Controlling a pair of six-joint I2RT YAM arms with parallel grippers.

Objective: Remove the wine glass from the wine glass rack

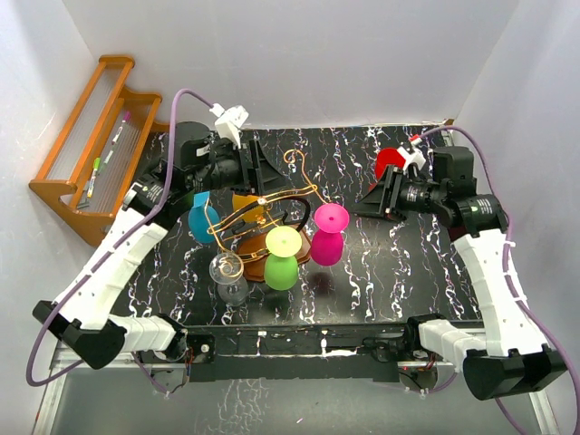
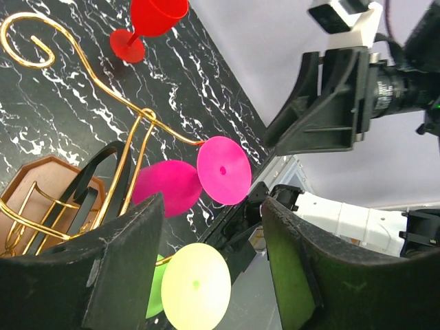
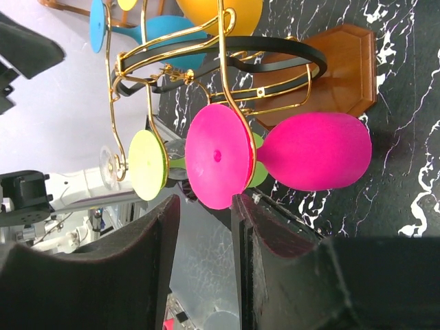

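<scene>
The gold wire wine glass rack (image 1: 272, 195) stands on its wooden base (image 1: 254, 250) mid-table. Several wine glasses hang on it upside down: magenta (image 1: 327, 245), green (image 1: 282, 269), teal (image 1: 201, 219), orange (image 1: 246, 201) and clear (image 1: 229, 281). My left gripper (image 1: 272, 174) is behind the rack, open and empty; its wrist view looks between the fingers (image 2: 127, 268) at the green foot (image 2: 196, 285) and magenta foot (image 2: 223, 170). My right gripper (image 1: 361, 208) is open to the right of the rack. The magenta foot (image 3: 216, 157) lies just beyond one fingertip (image 3: 265, 230), apart from it.
A red wine glass (image 1: 391, 161) stands upright on the marble table behind my right gripper. An orange-brown stepped shelf (image 1: 91, 154) holding pens leans at the far left. White walls close in the back and both sides.
</scene>
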